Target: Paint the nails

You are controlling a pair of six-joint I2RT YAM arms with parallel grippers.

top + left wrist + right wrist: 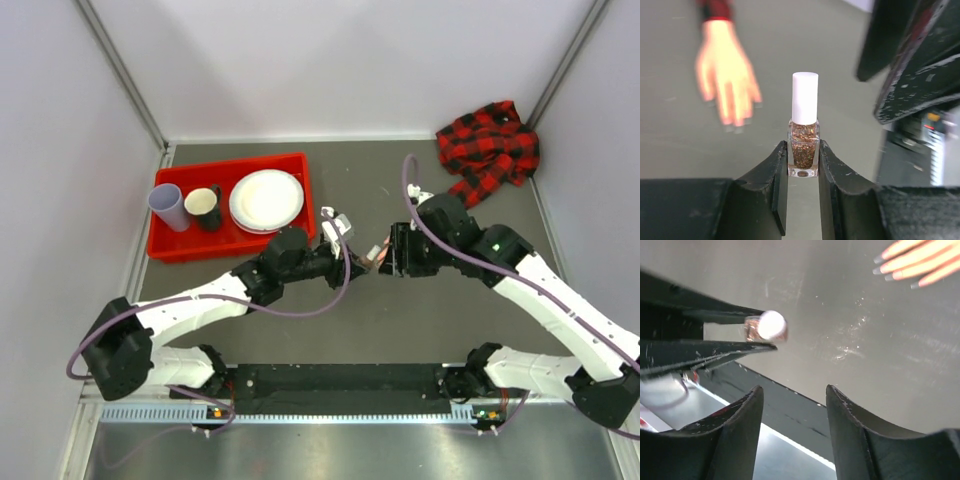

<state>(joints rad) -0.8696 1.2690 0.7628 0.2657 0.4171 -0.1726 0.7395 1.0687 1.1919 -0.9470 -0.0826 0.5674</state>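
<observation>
Polish bottle [804,142] clamped in left gripper [802,146]. Its cap [771,325] points along its axis at the right gripper [795,390], just ahead, jaws parted and empty. Nails [878,260] lie beyond.

Four nails [878,270] in the top-right corner of the right wrist view: small, dull grey, capping long peach fingers bunched close and pointing left. From the left wrist view, blurred but readable: mannequin hand [726,80] lying palm down on the grey table [670,130], fingers spread toward the camera, greyish at the tips, red cuff [715,9] at the wrist.
</observation>
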